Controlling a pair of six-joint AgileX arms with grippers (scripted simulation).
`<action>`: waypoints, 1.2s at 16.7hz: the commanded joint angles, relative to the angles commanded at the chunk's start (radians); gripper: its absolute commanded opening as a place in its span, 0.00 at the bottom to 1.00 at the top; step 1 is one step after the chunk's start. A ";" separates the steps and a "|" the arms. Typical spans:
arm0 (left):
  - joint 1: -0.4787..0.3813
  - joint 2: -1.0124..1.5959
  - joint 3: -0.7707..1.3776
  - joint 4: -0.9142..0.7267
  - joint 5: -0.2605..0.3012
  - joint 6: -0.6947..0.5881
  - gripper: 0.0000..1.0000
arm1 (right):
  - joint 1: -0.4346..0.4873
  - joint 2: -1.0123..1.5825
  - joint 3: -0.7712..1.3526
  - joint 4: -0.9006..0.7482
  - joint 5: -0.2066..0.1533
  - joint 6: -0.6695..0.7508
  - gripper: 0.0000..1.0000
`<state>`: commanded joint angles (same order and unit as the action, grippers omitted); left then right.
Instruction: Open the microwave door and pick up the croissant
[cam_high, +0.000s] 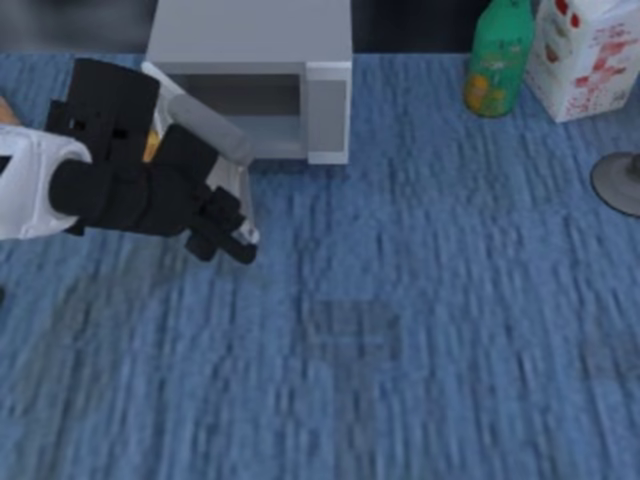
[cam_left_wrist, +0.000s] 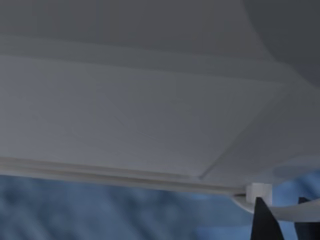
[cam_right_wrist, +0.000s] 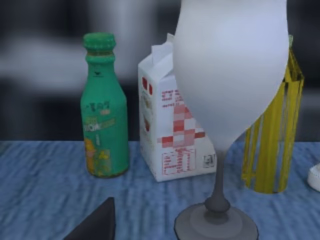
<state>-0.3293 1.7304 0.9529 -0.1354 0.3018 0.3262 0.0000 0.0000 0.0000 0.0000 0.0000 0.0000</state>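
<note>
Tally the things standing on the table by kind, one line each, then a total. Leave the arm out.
Appliances: 1, the microwave
Drink containers: 2, green bottle and milk carton
Glassware: 1, wine glass
Yellow ribbed holder: 1
White object, partly in view: 1
Total: at least 6

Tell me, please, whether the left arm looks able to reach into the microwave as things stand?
Probably yes. The microwave door is swung open and the cavity of the microwave is exposed, but the left gripper is at the door's outer edge and would have to come round it first.

bottle (cam_right_wrist: 103, 115) and carton (cam_right_wrist: 172, 135) print illegible
</note>
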 joint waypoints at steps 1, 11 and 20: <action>0.006 -0.001 -0.002 -0.004 0.007 0.011 0.00 | 0.000 0.000 0.000 0.000 0.000 0.000 1.00; 0.010 -0.002 -0.003 -0.006 0.012 0.018 0.00 | 0.000 0.000 0.000 0.000 0.000 0.000 1.00; 0.010 -0.002 -0.003 -0.006 0.012 0.018 0.00 | 0.000 0.000 0.000 0.000 0.000 0.000 1.00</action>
<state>-0.3196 1.7280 0.9497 -0.1415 0.3136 0.3445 0.0000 0.0000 0.0000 0.0000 0.0000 0.0000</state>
